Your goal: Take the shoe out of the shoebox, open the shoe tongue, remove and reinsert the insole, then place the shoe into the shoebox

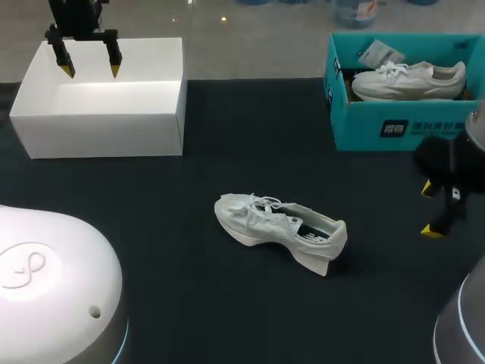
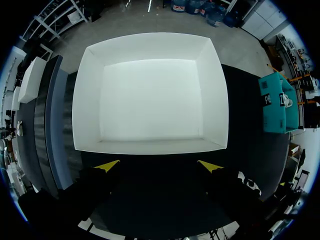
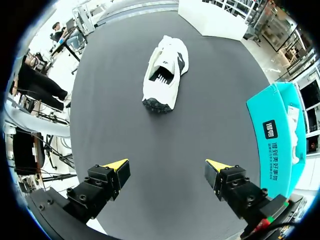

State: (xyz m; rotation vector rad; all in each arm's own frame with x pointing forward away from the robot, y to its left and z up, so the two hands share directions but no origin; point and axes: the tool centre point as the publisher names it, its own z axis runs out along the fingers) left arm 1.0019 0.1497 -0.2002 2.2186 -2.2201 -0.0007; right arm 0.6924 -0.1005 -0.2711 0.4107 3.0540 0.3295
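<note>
White shoe [image 1: 280, 231] [image 3: 165, 75] sits out of any box, on the dark matte surface [image 1: 189, 303] near its middle, toe toward the left arm's side, heel toward the right. Low sneaker, soft-looking pale upper, thick chunky sole with tread showing at the heel, white laces loose over the tongue, mouth facing up with a dark lining or insole visible inside. White shoebox [image 1: 106, 98] [image 2: 150, 92] at the far left corner, well apart from the shoe: rectangular, smooth stiff card, lid off, plain white floor and walls in view. Left claw [image 1: 89, 64] [image 2: 157, 166] hangs over that box's near edge, black fingers with yellow tips spread wide, pinching nothing. Right claw [image 1: 430, 208] [image 3: 167, 167] is well above the right side of the surface, pointed toward the shoe's heel, well apart from it, fingers also spread, nothing between them. Teal box [image 1: 402, 125] [image 3: 280, 130] at the far right, card, print on the front; inside lie a second white shoe [image 1: 409, 80] sole down and a pale tag or slip [image 1: 375, 53].
</note>
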